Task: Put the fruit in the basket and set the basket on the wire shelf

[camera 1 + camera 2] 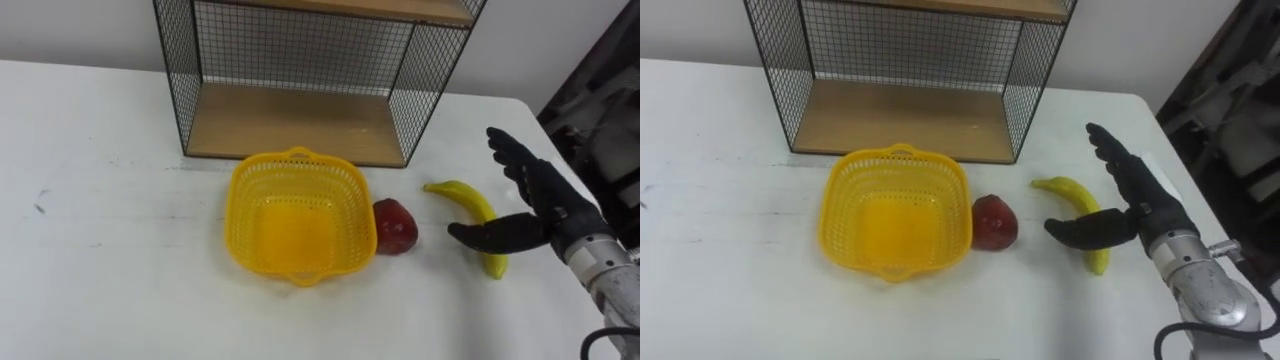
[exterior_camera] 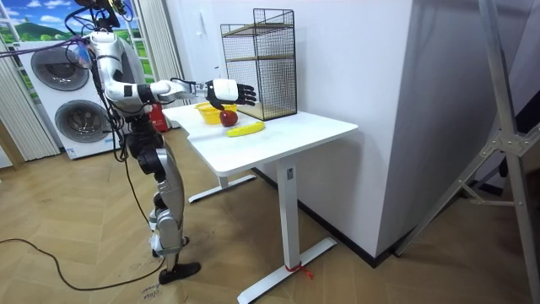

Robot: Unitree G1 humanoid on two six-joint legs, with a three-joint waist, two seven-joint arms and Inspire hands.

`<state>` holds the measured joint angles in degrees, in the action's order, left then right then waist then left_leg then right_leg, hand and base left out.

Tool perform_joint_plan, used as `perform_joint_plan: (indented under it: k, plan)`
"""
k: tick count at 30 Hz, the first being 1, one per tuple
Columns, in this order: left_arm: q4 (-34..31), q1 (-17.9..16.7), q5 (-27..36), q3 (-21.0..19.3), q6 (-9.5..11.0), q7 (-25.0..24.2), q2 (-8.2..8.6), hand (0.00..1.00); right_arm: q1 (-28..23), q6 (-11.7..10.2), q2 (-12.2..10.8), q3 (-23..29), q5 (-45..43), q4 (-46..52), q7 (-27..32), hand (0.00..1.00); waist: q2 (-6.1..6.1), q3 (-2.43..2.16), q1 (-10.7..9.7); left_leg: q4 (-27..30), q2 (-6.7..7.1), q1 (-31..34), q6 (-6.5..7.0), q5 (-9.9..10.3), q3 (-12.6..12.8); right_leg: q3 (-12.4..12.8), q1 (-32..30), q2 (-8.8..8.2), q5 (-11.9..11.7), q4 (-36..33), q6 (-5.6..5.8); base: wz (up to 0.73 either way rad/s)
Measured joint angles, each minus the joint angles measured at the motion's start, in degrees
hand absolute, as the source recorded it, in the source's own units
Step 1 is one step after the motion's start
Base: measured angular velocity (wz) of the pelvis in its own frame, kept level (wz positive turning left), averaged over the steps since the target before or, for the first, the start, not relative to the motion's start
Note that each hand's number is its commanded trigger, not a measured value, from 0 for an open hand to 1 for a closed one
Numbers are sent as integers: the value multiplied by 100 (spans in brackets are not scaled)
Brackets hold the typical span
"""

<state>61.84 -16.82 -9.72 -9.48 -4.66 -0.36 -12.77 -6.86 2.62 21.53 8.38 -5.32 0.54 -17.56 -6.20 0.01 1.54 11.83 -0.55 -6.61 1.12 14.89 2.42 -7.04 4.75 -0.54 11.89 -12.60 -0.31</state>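
Note:
An empty yellow basket (image 1: 295, 212) sits on the white table (image 1: 100, 250), just in front of the wire shelf (image 1: 300, 70). A red apple (image 1: 395, 227) lies against the basket's right side. Further right lies a banana (image 1: 470, 205). My right hand (image 1: 535, 205) hovers open above the banana's near end, fingers straight and thumb spread toward the apple. In the room view the right hand (image 2: 228, 91) reaches over the table (image 2: 278, 135), with the banana (image 2: 245, 129), apple (image 2: 229, 118) and basket (image 2: 207, 111) below it.
The wire shelf has a wooden lower board (image 1: 290, 125) and a wooden upper board (image 1: 370, 10). The table's right edge (image 1: 570, 170) runs close past the banana. I stand at the table's long front side; washing machines (image 2: 59, 93) are behind me.

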Motion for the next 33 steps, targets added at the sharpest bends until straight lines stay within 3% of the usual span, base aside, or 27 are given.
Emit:
perform_joint_plan:
  k: [10, 16, 20, 29, 33]
  plan:
    - [6, 86, -4, 87, 0, 12, -6, 0, -19, -6, -1, -139, -183, -86, -135, 0, 33, -8, 60, 13, 5, -5, 0, 0, -24, -14, 15, -2, -2, 0, -1, 1]
    - [6, 100, -4, 334, 0, 11, -40, 0, -30, -2, -2, -456, -302, -185, -242, 0, 41, -4, 66, 29, 3, -21, 0, -1, -2, 11, 29, 0, -11, -1, 0, -1]
    - [7, 107, 0, 631, 5, -27, -63, 0, -28, -3, -3, -710, -424, -244, -322, 0, 66, 23, 107, 23, 2, -105, 1, 0, 2, 49, 111, 9, -19, 15, 7, 0]
    - [19, 154, -6, 739, 7, -42, -59, 0, -17, -3, -5, -895, -540, -484, -540, 0, 156, 80, 269, -2, -3, -79, 2, 1, -11, 47, 93, 21, -55, 15, 2, 0]
    - [19, 194, -6, 740, 7, -43, -55, 0, 3, -6, -5, -939, -619, -533, -644, 0, 190, 78, 327, 3, -3, -56, 2, 1, -11, 46, 69, 21, -55, 15, 1, 0]
